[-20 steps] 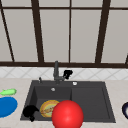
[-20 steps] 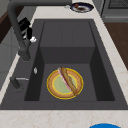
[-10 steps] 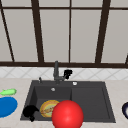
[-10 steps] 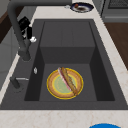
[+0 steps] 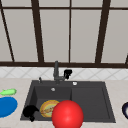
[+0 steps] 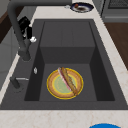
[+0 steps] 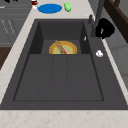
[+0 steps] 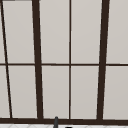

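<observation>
Looking from my station, I see the right hand (image 5: 67,73) hovering just right of the faucet (image 5: 56,71) at the sink's back rim, fingers curled, gripping nothing I can make out. My left hand (image 5: 30,111) hangs at the basin's front left corner; its grip I cannot tell. One yellow plate (image 6: 65,83) lies in the sink (image 6: 105,75), carrying one hot dog (image 6: 68,80). One red ball (image 5: 67,115) sits in front. One blue plate (image 5: 6,106) rests on the counter (image 5: 117,92).
</observation>
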Controlling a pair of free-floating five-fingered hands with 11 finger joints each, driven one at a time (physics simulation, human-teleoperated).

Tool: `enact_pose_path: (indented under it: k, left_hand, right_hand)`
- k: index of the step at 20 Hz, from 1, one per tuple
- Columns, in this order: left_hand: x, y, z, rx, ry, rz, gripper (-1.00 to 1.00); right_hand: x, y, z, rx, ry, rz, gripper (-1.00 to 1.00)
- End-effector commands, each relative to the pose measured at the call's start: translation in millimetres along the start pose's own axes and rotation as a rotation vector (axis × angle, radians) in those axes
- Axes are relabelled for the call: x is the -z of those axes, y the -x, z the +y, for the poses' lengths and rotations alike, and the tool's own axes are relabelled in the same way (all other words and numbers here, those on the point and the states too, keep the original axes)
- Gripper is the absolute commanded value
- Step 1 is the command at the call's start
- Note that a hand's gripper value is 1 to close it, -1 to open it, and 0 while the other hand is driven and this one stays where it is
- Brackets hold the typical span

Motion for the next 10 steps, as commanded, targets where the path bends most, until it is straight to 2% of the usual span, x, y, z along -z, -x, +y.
enact_pose_path:
  k: [1,10]
  left_hand:
    - [0.0,0.0,0.0,0.000,0.000,0.000,0.00]
    - [0.0,0.0,0.0,0.000,0.000,0.000,0.00]
  right_hand:
    - [1.3,-16.0,-19.4,0.030,-0.049,0.040,1.00]
    - [0.5,-19.9,-18.8,0.003,-0.060,0.065,1.00]
